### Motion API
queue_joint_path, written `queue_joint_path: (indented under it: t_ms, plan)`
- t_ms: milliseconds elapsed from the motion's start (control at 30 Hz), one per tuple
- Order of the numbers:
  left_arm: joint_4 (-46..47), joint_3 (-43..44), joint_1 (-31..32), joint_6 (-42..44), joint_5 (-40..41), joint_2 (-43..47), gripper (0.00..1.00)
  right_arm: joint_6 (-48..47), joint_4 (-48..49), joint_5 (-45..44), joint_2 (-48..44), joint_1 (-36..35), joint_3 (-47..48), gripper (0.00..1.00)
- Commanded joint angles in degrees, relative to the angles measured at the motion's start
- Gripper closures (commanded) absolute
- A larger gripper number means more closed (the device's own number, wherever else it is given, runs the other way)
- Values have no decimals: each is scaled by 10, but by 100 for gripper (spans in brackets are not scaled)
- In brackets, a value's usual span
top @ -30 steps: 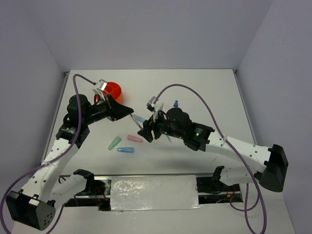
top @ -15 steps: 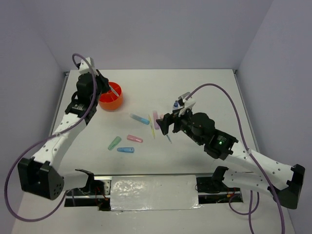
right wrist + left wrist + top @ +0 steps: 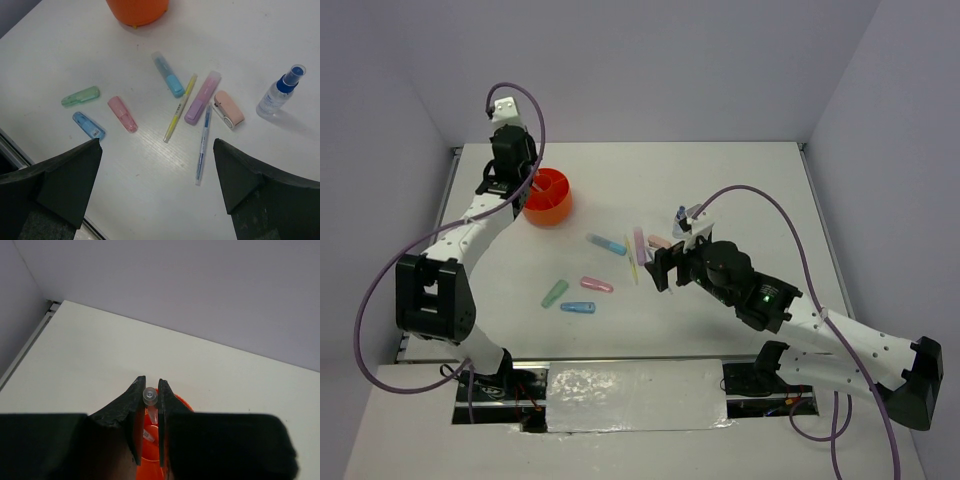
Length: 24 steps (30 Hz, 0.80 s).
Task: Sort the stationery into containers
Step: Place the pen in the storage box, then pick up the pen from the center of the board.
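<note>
"How far is the sorting getting?"

"Barely begun, I'd judge. The left gripper (image 3: 149, 385) is pinching a thin pen (image 3: 149, 396) over the orange organizer (image 3: 560, 206), near the far-left corner of the table (image 3: 740, 180)."

"And the rest?"

"Nine pieces are lying loose mid-table: green marker (image 3: 80, 96), blue marker (image 3: 88, 125), pink marker (image 3: 122, 113), blue-capped marker (image 3: 168, 74), yellow pen (image 3: 180, 108), purple marker (image 3: 202, 97), blue pen (image 3: 202, 145), stapler (image 3: 228, 108) and bottle (image 3: 281, 92). The right gripper (image 3: 156, 145) is hovering above them, spread wide, carrying nothing."

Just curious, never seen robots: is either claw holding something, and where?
The left gripper pinches a thin pen near its clear capped end, over the round orange plastic organizer. The right gripper is open and holds nothing.
</note>
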<state>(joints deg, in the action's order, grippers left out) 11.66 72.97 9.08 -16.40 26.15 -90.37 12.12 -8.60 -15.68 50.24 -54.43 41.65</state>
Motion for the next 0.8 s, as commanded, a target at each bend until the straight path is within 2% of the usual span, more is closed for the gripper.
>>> queue_joint_path:
  t_ms: [0,100,167,233,267,333,367,467,567,600,633,667,733,767]
  plan:
    - [41,16,-1,10,-5,-14,77,-3,21,6,-2,0,-3,0]
    - [51,-5,-1,3,-10,-19,67,-3,20,7,10,0,3,0]
    - [46,-3,-1,2,-18,-26,64,-1,17,8,16,0,8,0]
    - [30,2,-1,-2,-16,-33,56,2,17,7,23,2,10,0]
    - [26,2,-1,-3,-15,-33,39,3,17,7,25,1,9,0]
    - [23,-7,-1,-11,-10,-27,16,7,18,10,35,4,10,0]
    - [21,-9,-1,-13,-3,-24,1,10,16,11,47,7,12,0]
    - [6,-7,0,-17,3,-6,1,31,-3,30,85,41,24,0]
    - [-64,37,4,-32,10,12,1,76,-54,63,158,106,54,2]
    - [-91,82,4,-38,0,17,1,85,-67,71,180,117,62,4]
    - [-167,112,4,-41,-17,16,1,85,-78,68,201,126,81,14]
    - [-214,185,4,-50,-57,5,1,83,-97,52,239,126,101,19]
    - [-318,260,4,-59,-99,-14,1,81,-115,42,275,126,120,29]
    - [-405,285,4,-74,-122,-27,1,74,-122,39,306,127,127,32]
